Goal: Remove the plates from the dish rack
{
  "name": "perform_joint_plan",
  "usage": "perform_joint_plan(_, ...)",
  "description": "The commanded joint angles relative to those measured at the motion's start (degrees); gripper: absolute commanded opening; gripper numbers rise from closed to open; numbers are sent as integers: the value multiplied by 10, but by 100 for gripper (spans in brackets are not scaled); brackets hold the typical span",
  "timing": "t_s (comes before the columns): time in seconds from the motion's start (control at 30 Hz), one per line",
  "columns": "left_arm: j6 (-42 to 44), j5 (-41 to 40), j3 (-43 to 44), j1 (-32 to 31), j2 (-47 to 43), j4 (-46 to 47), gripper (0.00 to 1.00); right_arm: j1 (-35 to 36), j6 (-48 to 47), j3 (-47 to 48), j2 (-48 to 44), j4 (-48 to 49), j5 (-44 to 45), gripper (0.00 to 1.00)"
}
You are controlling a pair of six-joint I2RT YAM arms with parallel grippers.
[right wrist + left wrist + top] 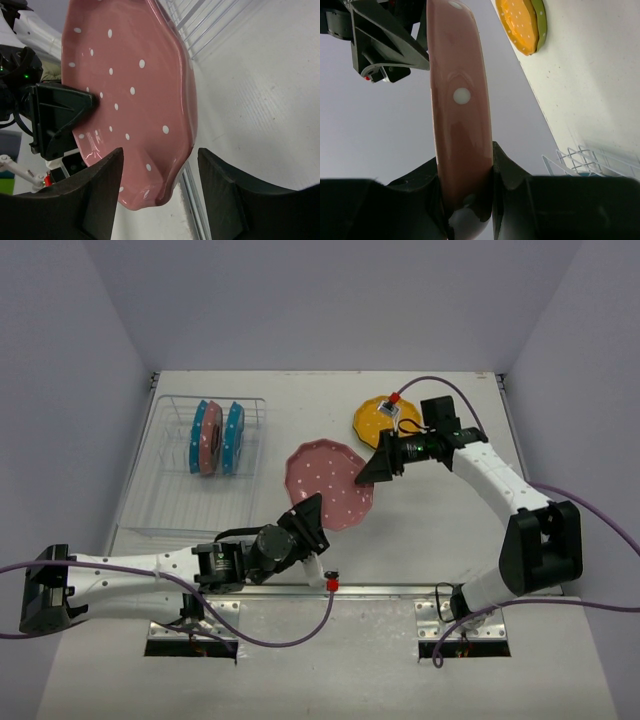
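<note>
A pink plate with white dots hangs above the table, right of the dish rack. My left gripper is shut on its near rim; in the left wrist view the plate's edge is pinched in the left gripper. My right gripper sits at the plate's right rim. In the right wrist view the right gripper straddles the pink plate, open, with a gap on each side. Two blue plates and a pink one stand in the rack.
An orange plate lies stacked on a yellow-green plate at the back of the table, behind the right wrist. The wire rack stands by the left wall. A metal strip runs along the near table edge.
</note>
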Motion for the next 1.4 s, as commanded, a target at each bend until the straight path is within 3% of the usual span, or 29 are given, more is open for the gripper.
perform_joint_plan(0.0,2,-28,48,-7,-13,117,0,4,4,1,-9,29,-40,52)
perform_joint_plan(0.13,-1,-34,47,-7,-11,122,0,5,22,0,-6,37,-58,22)
perform_joint_plan(0.23,-4,-44,39,-7,-13,124,12,4,39,1,-10,39,-62,0)
perform_joint_plan(0.33,-9,-59,27,-6,-23,116,55,-1,58,7,-8,40,-58,0)
perform_joint_plan(0.37,-10,-60,27,-6,-24,114,57,-6,59,9,-6,40,-57,0)
perform_joint_plan(0.4,-8,-63,15,-7,-35,113,71,-15,68,15,1,42,-56,0)
perform_joint_plan(0.43,-10,-68,7,-7,-44,113,78,-27,79,20,10,45,-55,0)
perform_joint_plan(0.53,-23,-90,6,-7,-54,103,85,-69,116,34,34,57,-56,0)
perform_joint_plan(0.6,-56,-111,14,-7,-52,90,98,-98,144,43,51,76,-55,0)
perform_joint_plan(0.7,-163,-146,63,-7,-31,38,100,-134,164,70,74,81,-37,0)
perform_joint_plan(0.83,-220,-164,85,2,-31,8,100,-170,189,101,105,96,10,0)
perform_joint_plan(1.13,-380,-167,172,96,-21,-114,100,-196,251,189,182,166,137,0)
perform_joint_plan(1.27,-548,-147,258,161,17,-228,100,-200,245,229,220,169,198,0)
perform_joint_plan(1.37,-738,-59,371,252,75,-393,100,-206,240,241,241,176,232,0)
